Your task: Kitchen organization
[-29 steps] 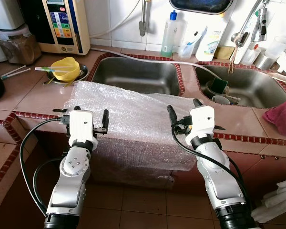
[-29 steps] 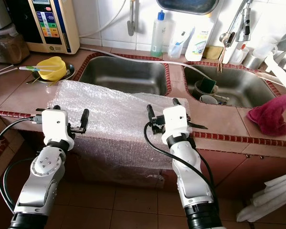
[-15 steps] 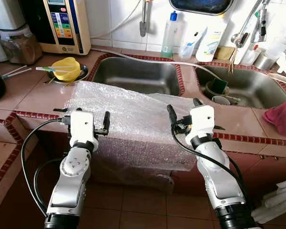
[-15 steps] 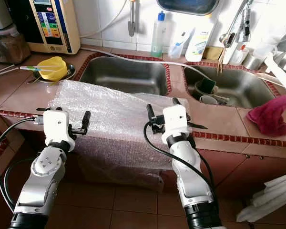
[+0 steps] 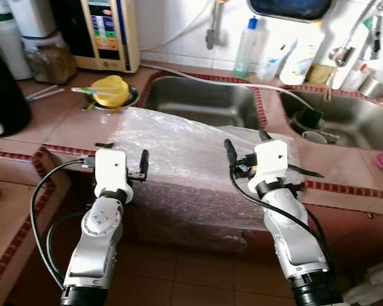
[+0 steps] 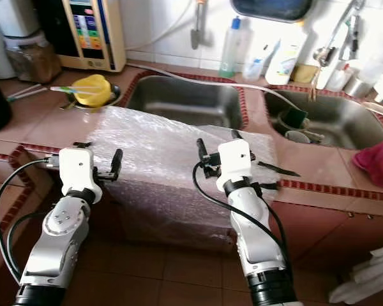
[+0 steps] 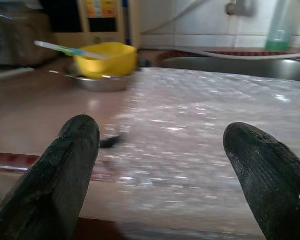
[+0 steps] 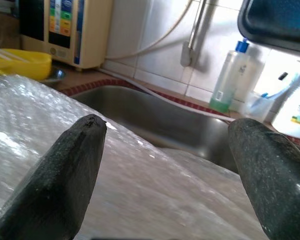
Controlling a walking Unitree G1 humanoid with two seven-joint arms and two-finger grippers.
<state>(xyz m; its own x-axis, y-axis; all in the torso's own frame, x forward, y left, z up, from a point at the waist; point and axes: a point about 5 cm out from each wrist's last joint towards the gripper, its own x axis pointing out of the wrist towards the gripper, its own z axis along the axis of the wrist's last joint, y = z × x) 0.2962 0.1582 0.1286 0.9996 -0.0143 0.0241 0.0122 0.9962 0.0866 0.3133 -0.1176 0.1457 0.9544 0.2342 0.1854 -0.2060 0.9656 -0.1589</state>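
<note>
One sheet of clear bubble wrap [image 5: 198, 153], bumpy and shiny, lies over the front of the tiled pink tabletop [image 5: 51, 124] and hangs down over its red-tiled edge in front of the cabinet. Left tool [image 5: 122, 156] is released, black fingers [image 7: 70, 165] spread apart, held just at the sheet's left edge, grasping nothing. Right tool [image 5: 246, 145] is also released, fingers [image 8: 65, 170] wide, over the sheet's right part, grasping nothing. Two stainless steel sinks: left sink [image 5: 198, 102] with a thin white hose running along its back rim, right sink [image 5: 345, 118] holding a green scrubber and a white cup. One yellow plastic bowl [image 5: 112, 90] sits in a shallow metal dish with a pale utensil laid across it, behind the sheet's left corner. One beige appliance [image 5: 108, 32] with a button panel stands against the white wall tiles. One clear bottle [image 5: 247, 39] with a blue cap stands behind the sinks. A red cloth [image 6: 376, 159] is crumpled on the tabletop at far right.
</note>
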